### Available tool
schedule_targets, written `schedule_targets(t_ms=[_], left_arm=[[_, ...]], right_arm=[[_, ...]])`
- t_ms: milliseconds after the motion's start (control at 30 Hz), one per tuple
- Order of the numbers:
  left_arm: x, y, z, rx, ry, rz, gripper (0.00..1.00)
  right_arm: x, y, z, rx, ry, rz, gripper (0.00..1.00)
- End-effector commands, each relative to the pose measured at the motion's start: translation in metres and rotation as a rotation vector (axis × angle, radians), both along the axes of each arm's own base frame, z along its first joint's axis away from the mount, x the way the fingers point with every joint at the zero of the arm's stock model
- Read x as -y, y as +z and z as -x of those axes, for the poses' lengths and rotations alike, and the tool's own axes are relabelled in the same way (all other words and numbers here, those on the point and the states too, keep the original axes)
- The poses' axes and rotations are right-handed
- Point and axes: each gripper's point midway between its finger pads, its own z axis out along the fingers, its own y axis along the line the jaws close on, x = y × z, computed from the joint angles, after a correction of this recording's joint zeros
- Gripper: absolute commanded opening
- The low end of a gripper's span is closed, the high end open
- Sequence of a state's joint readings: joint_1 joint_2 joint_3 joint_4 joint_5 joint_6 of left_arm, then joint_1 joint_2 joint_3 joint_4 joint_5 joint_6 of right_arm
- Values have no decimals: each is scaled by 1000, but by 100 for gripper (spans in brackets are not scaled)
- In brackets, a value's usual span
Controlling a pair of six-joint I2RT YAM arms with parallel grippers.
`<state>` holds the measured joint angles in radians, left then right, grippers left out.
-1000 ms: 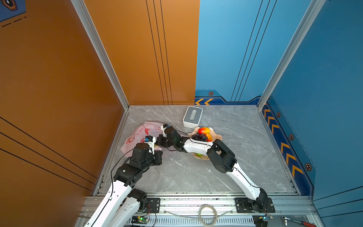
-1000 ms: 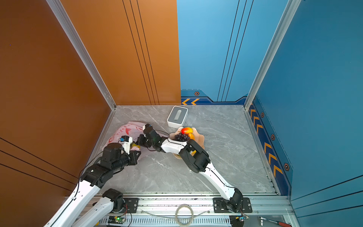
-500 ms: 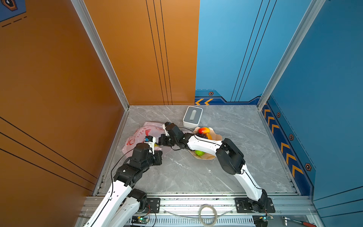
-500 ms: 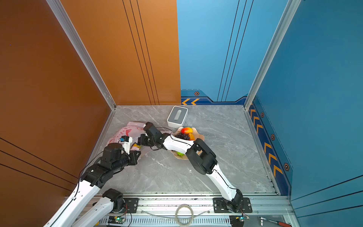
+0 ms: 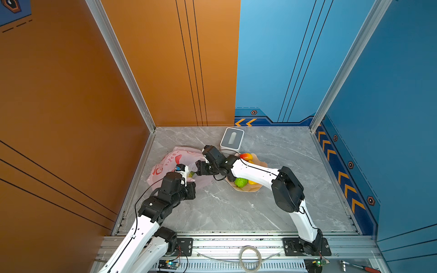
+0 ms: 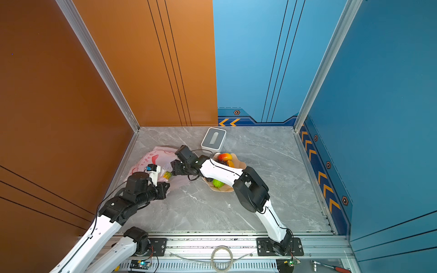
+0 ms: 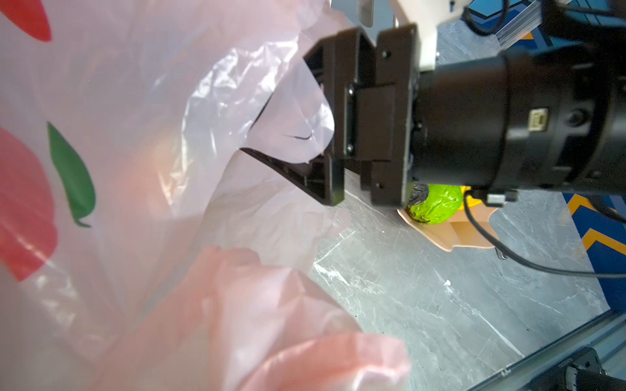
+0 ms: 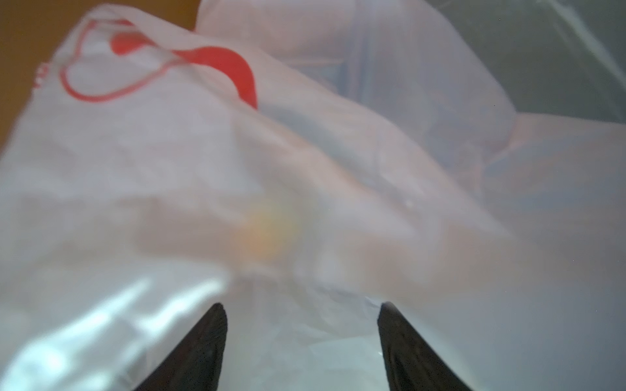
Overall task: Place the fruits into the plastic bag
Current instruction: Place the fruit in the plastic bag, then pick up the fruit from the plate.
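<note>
The pink plastic bag [image 5: 173, 160] lies at the left of the floor, its mouth facing the plate. My left gripper [image 5: 191, 180] is shut on the bag's near rim; in the left wrist view pink film [image 7: 305, 338] covers its jaws. My right gripper [image 5: 197, 168] reaches into the bag mouth, open and holding nothing, its fingers [image 8: 203, 345] spread wide. A yellow-green fruit [image 6: 167, 175] sits just inside the mouth. On the peach plate [image 5: 250, 189] remain the red-orange mango [image 5: 246, 156], an orange fruit [image 6: 230, 163], a lime-green fruit [image 5: 240, 182] and a yellow one [image 5: 253, 182].
A white-and-grey box [image 5: 232, 138] stands behind the plate, close to my right wrist. The orange wall [image 5: 71, 118] runs just left of the bag. My right forearm [image 5: 250, 170] stretches over the plate.
My right gripper's jaws have spread wider inside the bag mouth, and the right elbow has shifted a little to the right, the forearm still over the plate. The left arm has held still.
</note>
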<state>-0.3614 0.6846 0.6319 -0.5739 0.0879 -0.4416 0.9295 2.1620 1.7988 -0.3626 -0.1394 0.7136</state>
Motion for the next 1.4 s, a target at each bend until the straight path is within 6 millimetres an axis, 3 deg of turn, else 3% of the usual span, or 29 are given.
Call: schedule_targets(t_ms=[0, 300, 333, 433, 467, 533, 567, 600, 867, 1067, 1200, 1367], left_arm=[[-3, 4, 1, 4, 10, -16, 0], [0, 9, 4, 21, -6, -1, 0], [2, 9, 4, 24, -13, -1, 0], [7, 8, 7, 24, -33, -9, 0], [7, 8, 9, 25, -38, -16, 0], [7, 9, 10, 29, -38, -24, 0], [7, 10, 10, 32, -38, -28, 0], [6, 11, 11, 36, -37, -29, 0], [10, 15, 18, 58, -67, -61, 0], [13, 11, 18, 44, -78, -76, 0], [12, 9, 18, 43, -74, -83, 0], [12, 7, 17, 33, -74, -94, 0]], right_arm=[[37, 35, 9, 63, -2, 85, 70], [92, 81, 46, 119, -20, 150, 73], [100, 89, 52, 131, -26, 156, 78], [126, 114, 72, 186, -64, 178, 80], [137, 121, 80, 202, -78, 189, 87], [157, 133, 94, 225, -109, 198, 88], [169, 136, 101, 229, -121, 201, 88], [179, 137, 106, 230, -135, 204, 100], [258, 139, 139, 250, -169, 272, 100], [287, 139, 146, 328, -12, 436, 100], [301, 138, 131, 304, 14, 512, 100], [298, 128, 109, 202, 40, 491, 100]])
